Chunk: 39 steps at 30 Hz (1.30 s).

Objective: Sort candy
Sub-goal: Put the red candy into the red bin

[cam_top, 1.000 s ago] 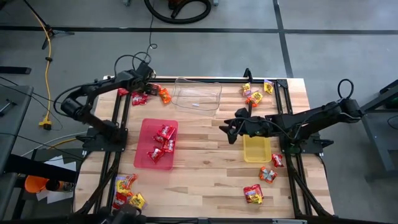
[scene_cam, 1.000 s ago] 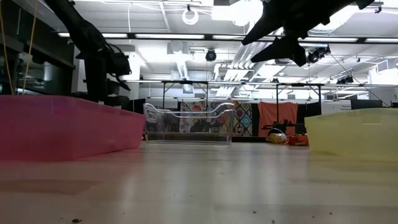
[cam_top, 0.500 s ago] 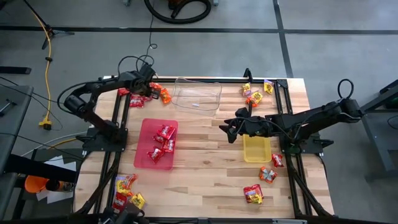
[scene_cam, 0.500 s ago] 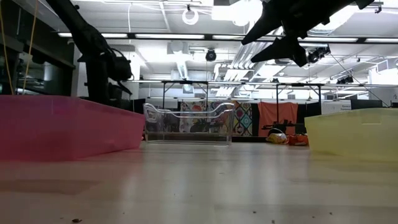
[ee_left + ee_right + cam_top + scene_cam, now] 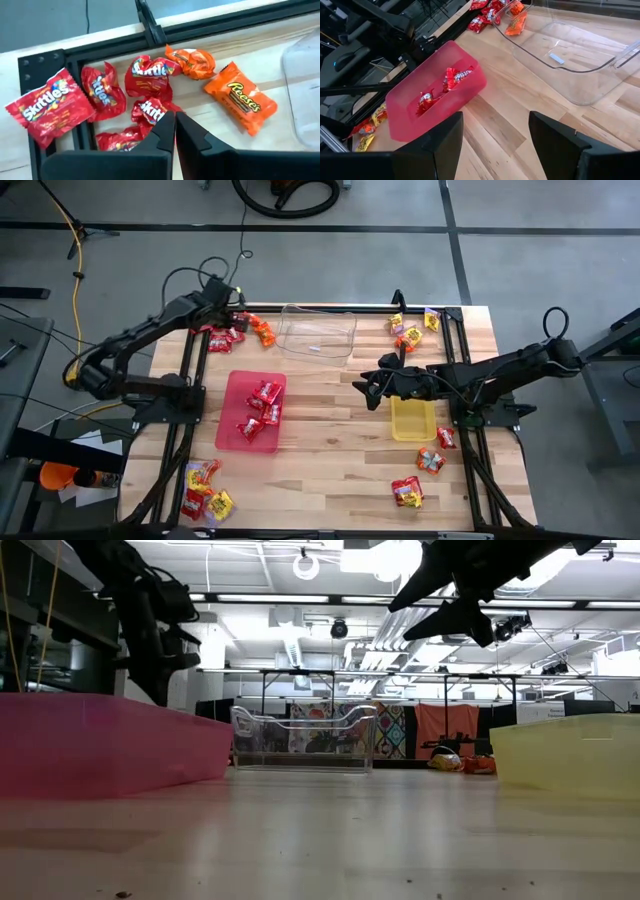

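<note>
Red and orange candy packets lie in a heap at the table's far left corner. My left gripper hangs shut above this heap, its tips in front of a red Skittles packet; nothing shows between the fingers. In the low view it hangs raised. My right gripper stays open in mid-air at mid-table, beside the yellow tray. The red tray holds several red packets. My left gripper's shut tips stand right in front of the red Skittles packet's edge, slanting down from the table's left. Whether they touch it I cannot tell. The packet looks to lie among the others on the table.
A clear tray sits at the far middle. More candy lies at the far right, the near right and the near left. Black frame rails run along both table sides. Bare wood lies between the trays.
My left gripper has risen from the far-left candy heap and drawn back a little toward the table's left edge. The heap looks as it did. My right arm has kept still.
</note>
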Each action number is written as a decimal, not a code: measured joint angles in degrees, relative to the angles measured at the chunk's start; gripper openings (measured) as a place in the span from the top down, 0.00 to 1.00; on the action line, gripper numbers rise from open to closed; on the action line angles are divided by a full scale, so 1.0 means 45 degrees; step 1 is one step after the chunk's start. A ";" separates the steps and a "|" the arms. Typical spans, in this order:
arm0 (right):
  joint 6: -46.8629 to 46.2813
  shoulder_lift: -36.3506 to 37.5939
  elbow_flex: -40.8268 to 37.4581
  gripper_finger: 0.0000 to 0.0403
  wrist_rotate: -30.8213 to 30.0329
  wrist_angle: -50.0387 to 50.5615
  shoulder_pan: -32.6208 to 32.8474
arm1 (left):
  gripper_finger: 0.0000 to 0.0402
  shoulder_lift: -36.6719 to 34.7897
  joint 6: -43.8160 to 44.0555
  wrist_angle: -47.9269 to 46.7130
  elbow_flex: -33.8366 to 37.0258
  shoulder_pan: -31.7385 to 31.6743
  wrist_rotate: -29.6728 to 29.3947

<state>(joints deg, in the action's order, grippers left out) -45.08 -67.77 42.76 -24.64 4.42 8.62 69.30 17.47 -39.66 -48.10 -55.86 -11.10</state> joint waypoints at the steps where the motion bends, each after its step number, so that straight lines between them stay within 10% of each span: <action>1: 0.0000 0.0000 0.0000 0.45 0.0005 0.0000 0.0005 | 1.00 -0.0004 -0.0043 -0.0024 0.0000 0.0000 0.0095; 24: 0.0019 0.0000 0.0000 0.45 -0.0199 0.0000 0.0000 | 0.57 0.3264 0.0438 0.0729 0.0010 0.0000 0.0109; 39: -0.0019 0.0000 0.0000 0.45 -0.0418 0.0000 0.0000 | 0.62 0.5062 0.0364 0.1133 0.0000 0.0594 -0.0867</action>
<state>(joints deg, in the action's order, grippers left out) -45.17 -67.77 42.76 -26.52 4.43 8.62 92.07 19.11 -34.56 -48.10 -53.18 -15.01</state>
